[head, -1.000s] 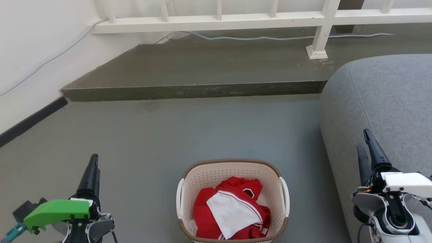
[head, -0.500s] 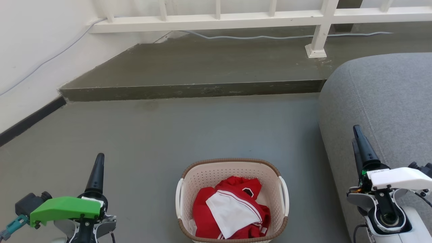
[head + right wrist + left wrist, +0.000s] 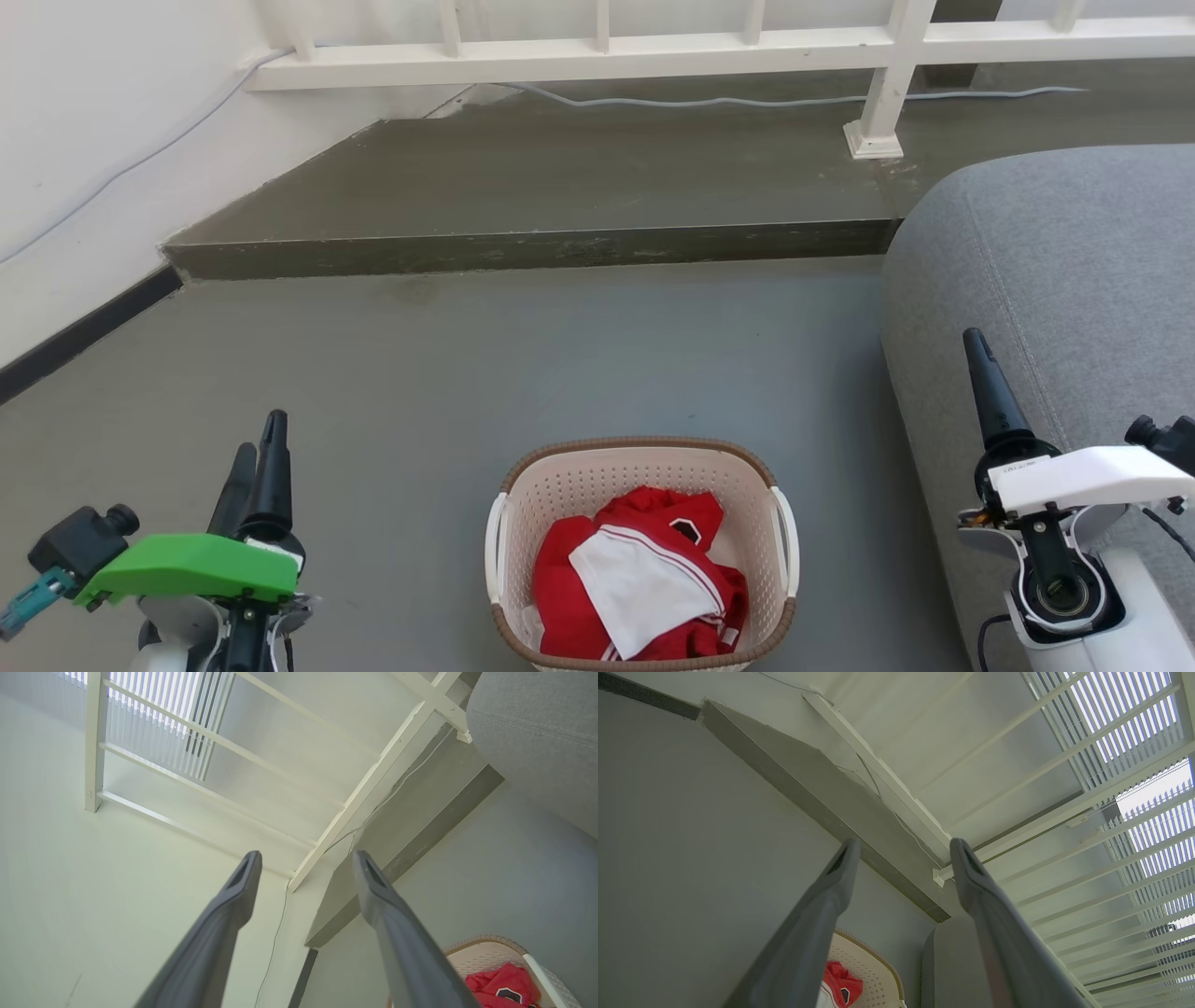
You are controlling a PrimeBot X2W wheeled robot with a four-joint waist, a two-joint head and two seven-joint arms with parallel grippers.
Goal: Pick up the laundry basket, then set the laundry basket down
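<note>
Grey floor (image 3: pixel 420 373) with the laundry basket (image 3: pixel 569 490) and, near it, a grey sofa (image 3: pixel 1074 261).

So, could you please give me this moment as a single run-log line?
phase: pre-grasp | basket: on floor, clothes inside, untouched | left gripper: open, left of basket | right gripper: open, right of basket

Head view: laundry basket (image 3: pixel 560 495) near rim clipped by bottom edge; red-and-white garment (image 3: pixel 644 588) hides its floor; grey sofa (image 3: pixel 1074 280) runs off right edge. Left wrist view: basket partly visible between the fingers of my left gripper (image 3: pixel 904 843).
</note>
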